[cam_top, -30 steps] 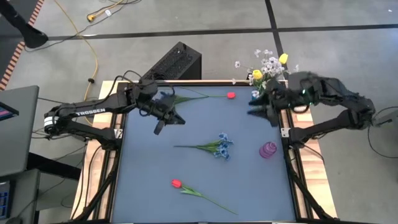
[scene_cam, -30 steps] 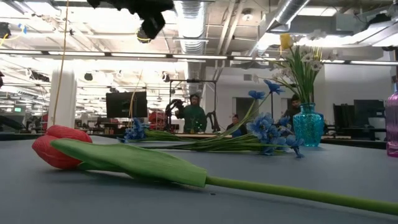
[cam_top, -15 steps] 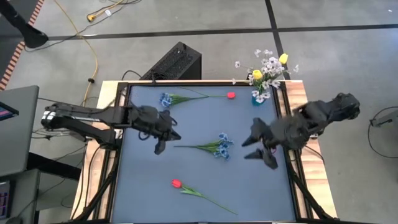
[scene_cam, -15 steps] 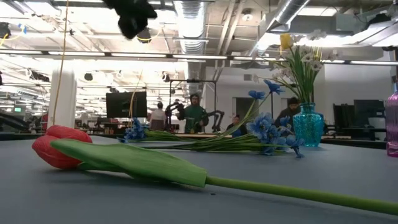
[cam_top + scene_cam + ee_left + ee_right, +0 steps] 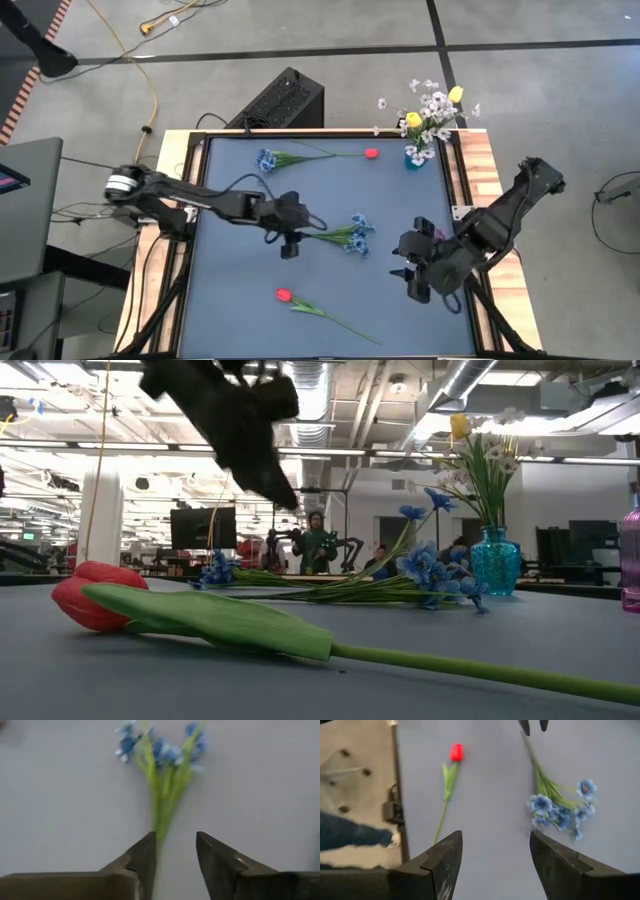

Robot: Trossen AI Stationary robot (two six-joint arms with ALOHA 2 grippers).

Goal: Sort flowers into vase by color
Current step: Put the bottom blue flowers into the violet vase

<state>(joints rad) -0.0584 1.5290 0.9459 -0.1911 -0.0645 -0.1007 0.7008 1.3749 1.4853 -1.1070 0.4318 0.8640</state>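
Note:
A blue flower bunch point(image 5: 352, 236) lies flat mid-table, its stem pointing toward the table's left. My left gripper point(image 5: 290, 243) hangs open at that stem's free end point(image 5: 156, 832), which lies just ahead of its fingertips point(image 5: 175, 840). My right gripper point(image 5: 415, 277) hovers open over the table's right side, nothing between its fingers point(image 5: 495, 840). A red tulip point(image 5: 283, 295) lies near the front edge. Another blue flower point(image 5: 266, 160) and a red bud point(image 5: 372, 153) lie at the far edge. A teal vase point(image 5: 414, 156) at the far right holds yellow and white flowers.
A purple vase point(image 5: 631, 560) stands by the right edge, mostly hidden under my right arm in the high view. A black box point(image 5: 285, 100) sits beyond the far edge. A person's blue sleeve point(image 5: 350, 837) shows past the table's edge in the right wrist view.
My left gripper has come down over the table's left-middle, to the blue bunch's stem end. My right gripper has swung from beside the teal vase toward the near edge along the right side, and lower. No flower has moved.

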